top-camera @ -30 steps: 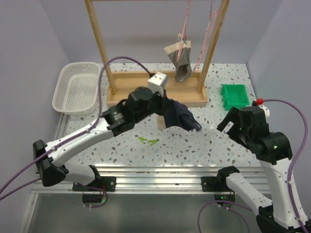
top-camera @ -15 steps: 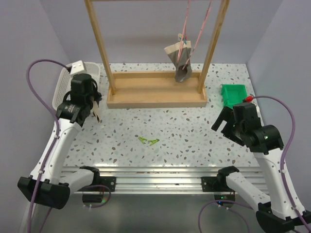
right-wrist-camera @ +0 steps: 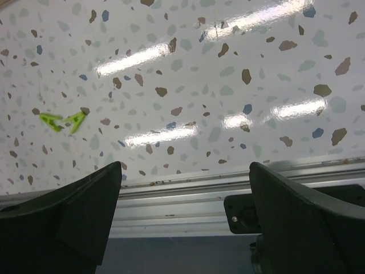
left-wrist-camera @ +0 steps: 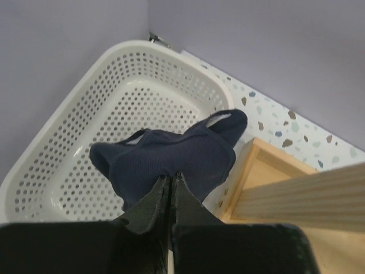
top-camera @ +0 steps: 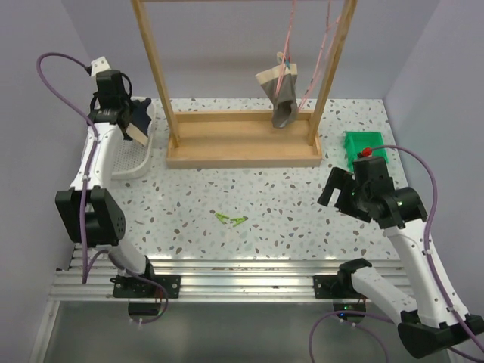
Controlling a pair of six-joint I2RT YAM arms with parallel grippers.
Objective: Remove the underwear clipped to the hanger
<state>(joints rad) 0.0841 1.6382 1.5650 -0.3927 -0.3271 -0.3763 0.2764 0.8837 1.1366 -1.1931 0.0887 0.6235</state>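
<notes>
Where the top view gives only a dark scrap at the left gripper (top-camera: 130, 121), the left wrist view shows its jaws pinched tight on the navy briefs (left-wrist-camera: 171, 154), dangling over the white basket (left-wrist-camera: 188, 63). Only the top view catches the grey briefs (top-camera: 281, 94) clipped to the pink hanger (top-camera: 290, 45). The right gripper (right-wrist-camera: 185, 165) gapes wide, empty, and its own camera sees the green clips (right-wrist-camera: 63, 121) on the table (right-wrist-camera: 228, 57)

Open tabletop (top-camera: 287, 204) runs from the near edge to the base of the wooden rack (top-camera: 242, 155), broken only by two green clips (top-camera: 231, 219) (small and flat), while its uprights flank the hanging grey underwear (top-camera: 281, 97) and the white basket (top-camera: 127, 162) and green bin (top-camera: 354, 145) box the far corners.
</notes>
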